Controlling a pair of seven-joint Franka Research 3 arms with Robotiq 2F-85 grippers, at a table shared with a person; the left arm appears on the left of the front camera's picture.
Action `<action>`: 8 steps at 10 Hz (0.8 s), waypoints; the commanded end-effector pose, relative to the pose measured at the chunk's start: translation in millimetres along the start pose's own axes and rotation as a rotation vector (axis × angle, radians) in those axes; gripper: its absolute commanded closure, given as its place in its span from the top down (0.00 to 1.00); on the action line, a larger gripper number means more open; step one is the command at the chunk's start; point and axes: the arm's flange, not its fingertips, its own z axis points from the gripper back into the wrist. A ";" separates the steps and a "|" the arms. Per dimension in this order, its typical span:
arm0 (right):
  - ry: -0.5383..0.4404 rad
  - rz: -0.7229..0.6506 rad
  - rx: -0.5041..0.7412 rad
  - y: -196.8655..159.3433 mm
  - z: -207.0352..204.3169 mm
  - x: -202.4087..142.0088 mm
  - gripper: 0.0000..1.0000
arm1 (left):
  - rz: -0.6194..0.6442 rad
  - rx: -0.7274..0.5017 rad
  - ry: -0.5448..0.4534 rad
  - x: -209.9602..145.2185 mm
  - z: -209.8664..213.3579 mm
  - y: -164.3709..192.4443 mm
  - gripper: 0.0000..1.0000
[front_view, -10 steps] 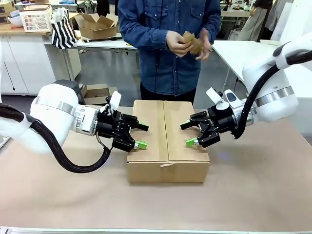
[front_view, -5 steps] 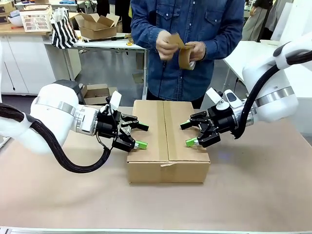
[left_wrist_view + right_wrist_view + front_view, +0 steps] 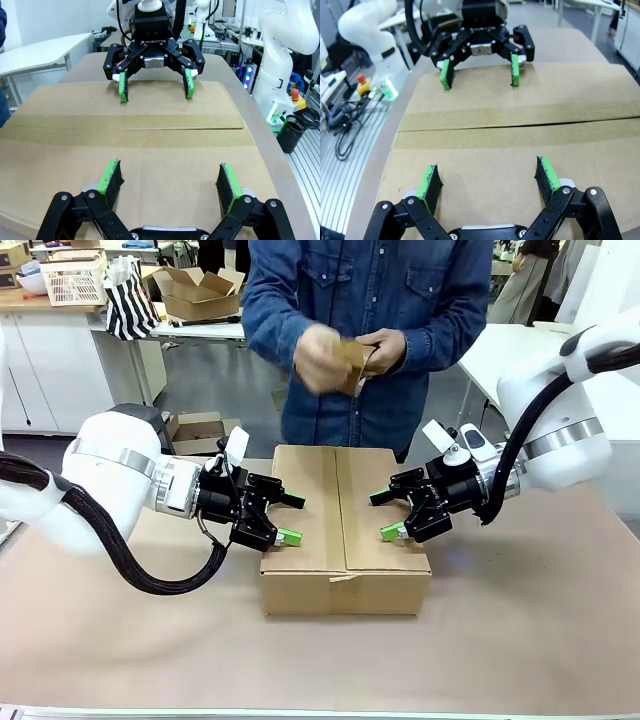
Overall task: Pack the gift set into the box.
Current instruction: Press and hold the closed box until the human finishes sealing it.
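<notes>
I held my left claw [image 3: 284, 519] and right claw [image 3: 386, 515] spread, empty, pressing the box [image 3: 344, 530] flaps flat at mid-table, likely so the person's hands [image 3: 345, 355] could tape the seam.

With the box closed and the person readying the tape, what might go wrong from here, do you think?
The left gripper and right gripper, both open, rest over the box flaps on either side of the centre seam; if either lifts, a flap may spring up. The person's hands must bring the tape roll between the grippers, so a pinch or collision seems possible.
</notes>
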 end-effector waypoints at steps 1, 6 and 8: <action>0.002 -0.026 -0.002 0.9 1.1 -0.2 1.00 | -0.005 -0.007 0.002 0.1 0.7 -0.9 1.00; 0.002 -0.026 -0.002 0.9 1.1 -0.2 1.00 | -0.005 -0.007 0.002 0.1 0.7 -0.9 1.00; 0.002 -0.026 -0.002 0.9 1.1 -0.2 1.00 | -0.005 -0.007 0.002 0.1 0.7 -0.9 1.00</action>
